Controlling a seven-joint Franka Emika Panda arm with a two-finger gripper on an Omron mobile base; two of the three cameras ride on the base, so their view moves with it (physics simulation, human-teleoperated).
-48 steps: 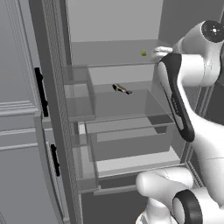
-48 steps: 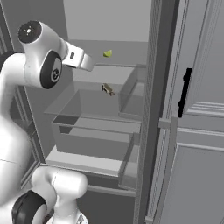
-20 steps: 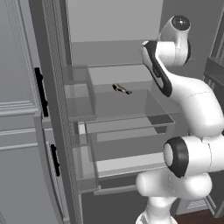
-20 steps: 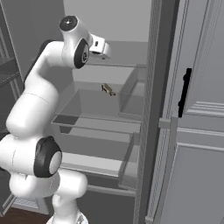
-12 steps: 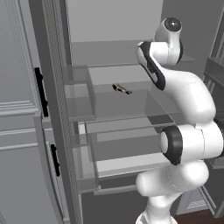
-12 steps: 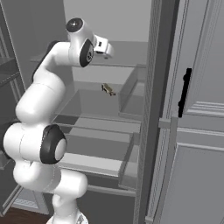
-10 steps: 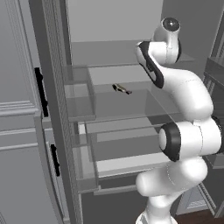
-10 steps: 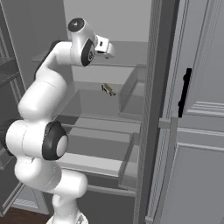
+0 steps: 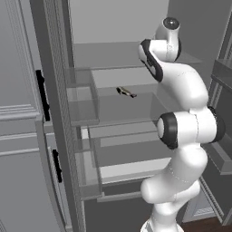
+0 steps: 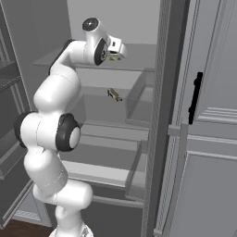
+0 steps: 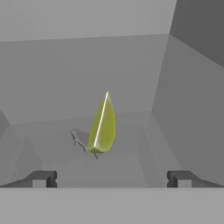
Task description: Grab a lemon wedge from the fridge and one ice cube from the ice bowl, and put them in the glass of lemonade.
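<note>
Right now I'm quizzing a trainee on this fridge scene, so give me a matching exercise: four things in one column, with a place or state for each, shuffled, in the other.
Things:
1. lemon wedge
2. dark item
3. gripper
4. cabinet handle

Places or states:
A. black, upright on a pale grey door
B. open, nothing between its fingers
C. yellow-green, on the top fridge shelf, ahead of the gripper
D. lying one shelf lower

Pairs: 1-C, 2-D, 3-B, 4-A
</note>
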